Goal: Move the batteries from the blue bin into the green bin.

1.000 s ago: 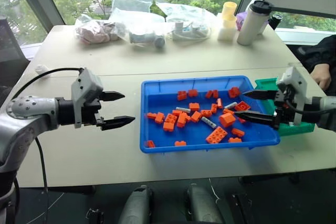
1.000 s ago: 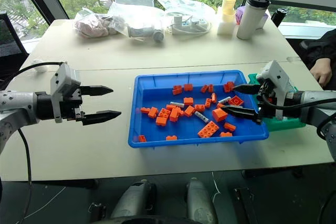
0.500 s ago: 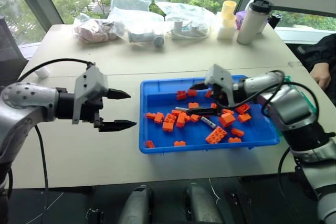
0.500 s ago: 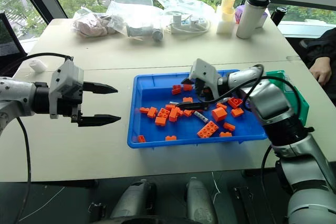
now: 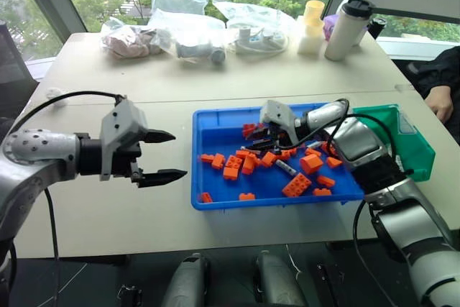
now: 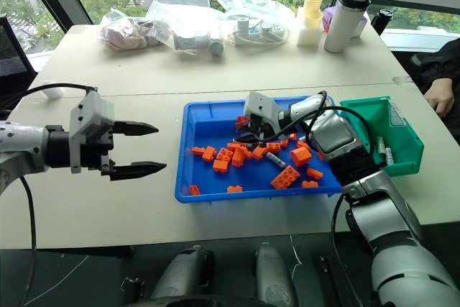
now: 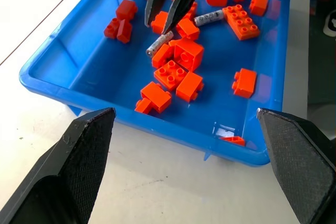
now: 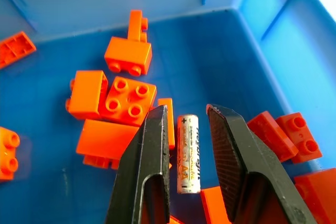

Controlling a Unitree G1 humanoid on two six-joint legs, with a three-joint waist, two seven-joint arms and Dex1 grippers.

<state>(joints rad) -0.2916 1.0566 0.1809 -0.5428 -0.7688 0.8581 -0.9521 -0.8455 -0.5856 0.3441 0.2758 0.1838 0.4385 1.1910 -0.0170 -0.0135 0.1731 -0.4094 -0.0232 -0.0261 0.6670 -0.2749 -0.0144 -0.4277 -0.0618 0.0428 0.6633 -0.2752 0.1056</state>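
The blue bin [image 5: 280, 203] lies mid-table, scattered with orange bricks. My right gripper [image 8: 187, 109] reaches into its far-left part, pointing down to the left. Its fingers are open only narrowly, one on each side of a silver battery [image 8: 188, 153] lying on the bin floor among bricks, with slivers of space on both sides. That same battery [image 7: 159, 44] sits just past the tips in the left wrist view. Another battery [image 5: 285, 168] lies near the bin's middle. The green bin [image 6: 411, 150] stands right of the blue one, with two slim grey cylinders [image 6: 384, 150] inside. My left gripper [image 5: 180, 154] hovers open and empty left of the blue bin.
Several orange bricks [image 5: 296, 185] crowd the blue bin around the batteries. Plastic bags [image 5: 176, 34], a white tumbler [image 5: 346, 30] and a yellow-white cup stack [image 5: 312, 28] line the table's far side. A person's hand [image 5: 440, 106] rests at the right edge.
My right gripper swung left from over the green bin into the blue bin, dropped among the bricks, and narrowed its fingers from wide to a slim gap around a battery. The left gripper stayed put.
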